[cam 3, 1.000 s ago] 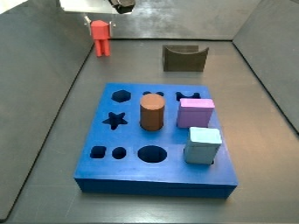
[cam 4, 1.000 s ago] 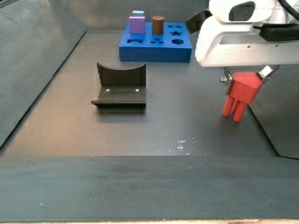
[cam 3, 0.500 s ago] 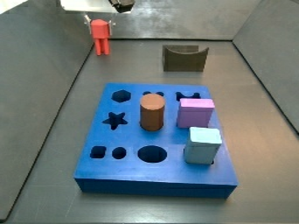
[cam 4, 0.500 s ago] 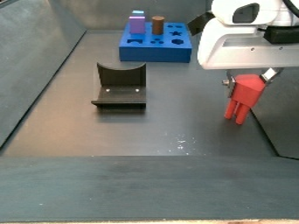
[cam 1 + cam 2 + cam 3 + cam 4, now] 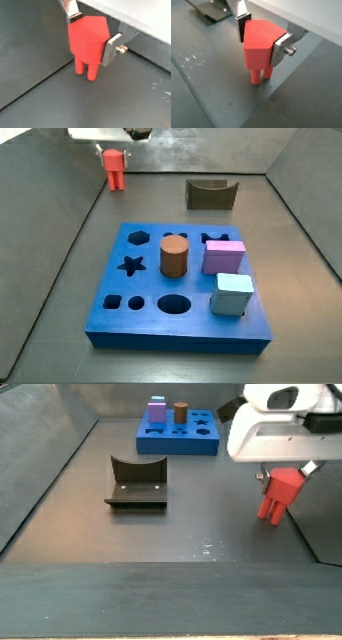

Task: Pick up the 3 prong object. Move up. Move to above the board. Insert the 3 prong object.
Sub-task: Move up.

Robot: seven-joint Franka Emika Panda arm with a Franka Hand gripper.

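Observation:
The 3 prong object is a red-orange piece with a faceted head and narrow legs hanging down. My gripper is shut on its head, one silver finger on each side, as both wrist views show. The legs hang just above or on the grey floor; I cannot tell if they touch. In a side view the gripper and the piece are at the far left corner. In a side view the piece is well away from the blue board. The board has dark cut-out holes.
On the board stand a brown cylinder, a purple block and a light blue block. A dark olive block with a notched top sits on the floor beyond the board and also shows in a side view. Grey walls ring the floor.
The gripper stays shut on the red-orange piece. Gripper and piece have shifted only very slightly, sideways.

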